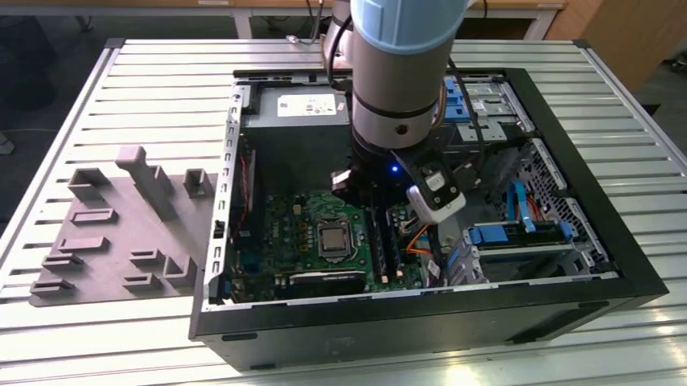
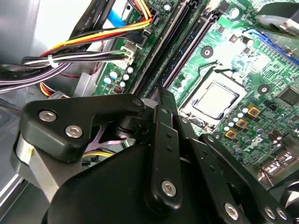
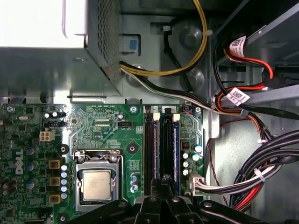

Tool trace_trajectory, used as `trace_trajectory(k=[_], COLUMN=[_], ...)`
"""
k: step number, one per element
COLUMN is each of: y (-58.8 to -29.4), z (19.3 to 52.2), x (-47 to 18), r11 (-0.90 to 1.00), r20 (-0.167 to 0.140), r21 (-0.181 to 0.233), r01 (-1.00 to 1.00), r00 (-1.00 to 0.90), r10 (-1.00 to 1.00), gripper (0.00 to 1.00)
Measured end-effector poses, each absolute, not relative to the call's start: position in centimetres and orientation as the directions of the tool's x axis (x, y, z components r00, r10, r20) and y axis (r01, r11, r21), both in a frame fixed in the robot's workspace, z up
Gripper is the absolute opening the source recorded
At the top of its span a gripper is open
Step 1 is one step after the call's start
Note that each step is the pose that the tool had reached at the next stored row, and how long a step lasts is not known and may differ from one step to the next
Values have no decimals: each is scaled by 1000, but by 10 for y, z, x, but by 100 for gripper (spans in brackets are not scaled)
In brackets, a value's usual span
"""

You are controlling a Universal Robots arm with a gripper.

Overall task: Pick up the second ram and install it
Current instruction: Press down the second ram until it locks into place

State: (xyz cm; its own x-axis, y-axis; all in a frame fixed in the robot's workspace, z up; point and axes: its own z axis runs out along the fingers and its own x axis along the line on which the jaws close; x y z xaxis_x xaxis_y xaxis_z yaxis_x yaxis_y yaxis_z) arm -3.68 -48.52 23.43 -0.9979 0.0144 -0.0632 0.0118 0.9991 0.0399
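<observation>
My gripper (image 1: pixel 365 193) hangs inside the open computer case (image 1: pixel 601 265), low over the green motherboard (image 3: pixel 103 126). In both wrist views its black fingers (image 3: pixel 163 179) (image 2: pixel 161 93) stand together, shut, with nothing showing between them, just above the long black slots (image 3: pixel 166 144). Two thin blue sticks (image 3: pixel 175 149) (image 3: pixel 155 149) stand edge-up in the slots with white end clips. The fingertips sit over the gap between them. I cannot tell which stick is the second ram.
The processor socket (image 3: pixel 96 184) lies beside the slots. The grey power-supply box (image 3: pixel 46 60) fills the case's far end. Bundled cables (image 3: pixel 261 172) run close along the slots' other side. Blue drive cages (image 1: pixel 516 233) sit at the exterior view's right. A grey parts holder (image 1: pixel 118 233) lies outside the case.
</observation>
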Motion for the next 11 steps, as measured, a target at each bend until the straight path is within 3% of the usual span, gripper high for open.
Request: trace_trajectory(k=[11], y=[-488], z=[234], x=[-37], r11=[999], r20=[-63], r21=[40], r01=[12], r00=[-998], r10=[14], gripper=[11])
